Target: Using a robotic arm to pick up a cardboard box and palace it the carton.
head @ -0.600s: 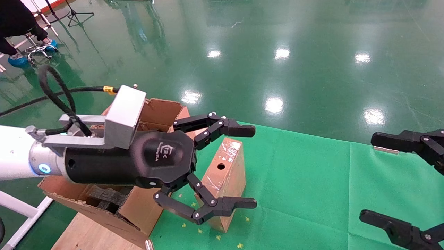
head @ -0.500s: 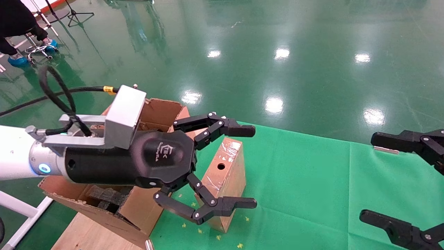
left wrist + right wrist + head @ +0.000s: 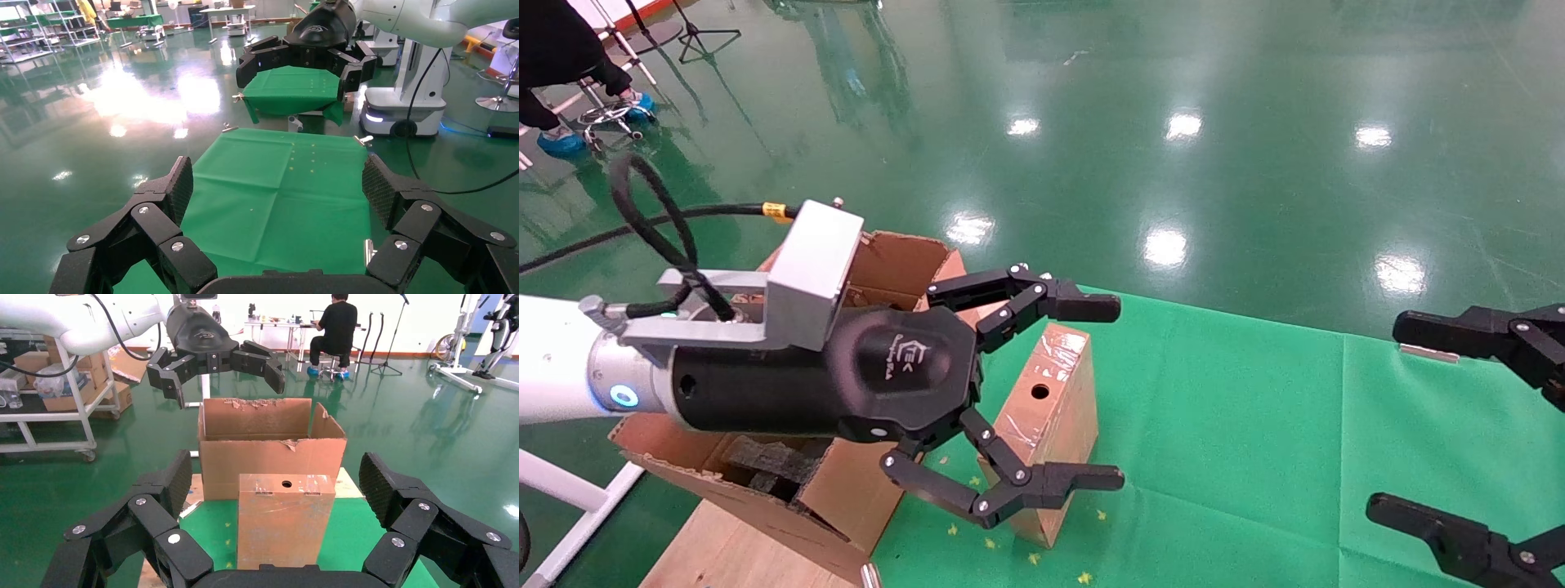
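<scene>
Small slim brown cardboard box wrapped in glossy tape (image 3: 1046,425) stands upright on green cloth (image 3: 1254,425), just beside big ragged-flapped carton (image 3: 846,482). Likely light, stiff, slick; grip the broad faces. Left gripper (image 3: 1042,400) above it, fingers wide, empty. Right gripper (image 3: 1467,425) open, well apart; open room rightward

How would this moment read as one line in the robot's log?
left gripper: open, above cardboard box | box: standing on green cloth beside carton | right gripper: open, idle
</scene>
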